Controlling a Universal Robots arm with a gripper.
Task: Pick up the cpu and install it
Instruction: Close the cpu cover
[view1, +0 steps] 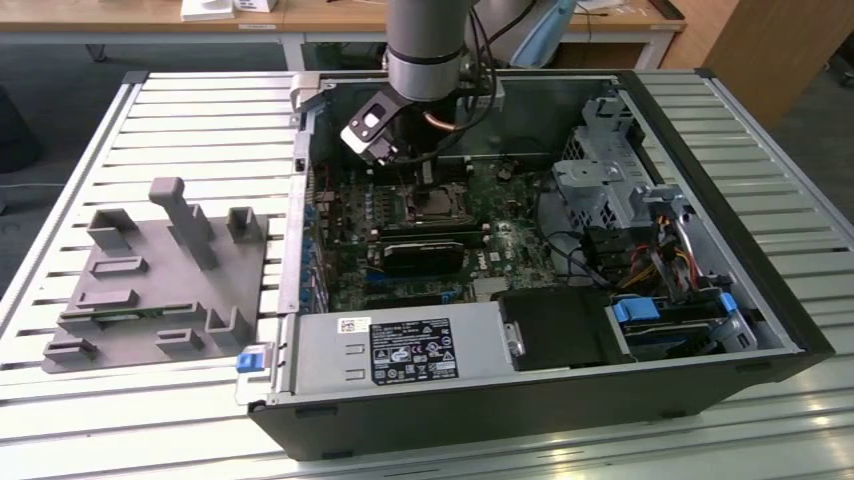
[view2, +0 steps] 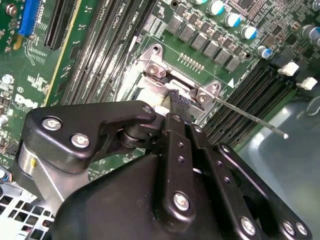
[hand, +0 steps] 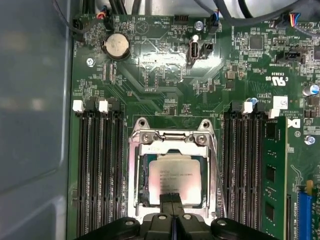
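Observation:
The cpu (hand: 174, 178), a small square chip with a silvery-grey top, lies flat inside the metal socket frame (hand: 134, 175) on the green motherboard. My gripper (hand: 172, 196) hangs just above the chip's near edge, its two black fingers pressed together with nothing between them. In the second wrist view the gripper (view2: 179, 96) has its tips at the socket's hinge end, and the thin socket lever (view2: 250, 118) sticks out beside them. In the exterior view the gripper (view1: 398, 158) reaches down into the open computer case (view1: 747, 300) above the socket.
Rows of memory slots (hand: 97, 165) flank the socket, with one green memory stick (hand: 274, 170) seated. A black module (view1: 427, 255), a power supply (view1: 400, 348) and a drive cage (view1: 621, 170) crowd the case. A grey fixture with upright posts (view1: 160, 270) stands on the slatted table.

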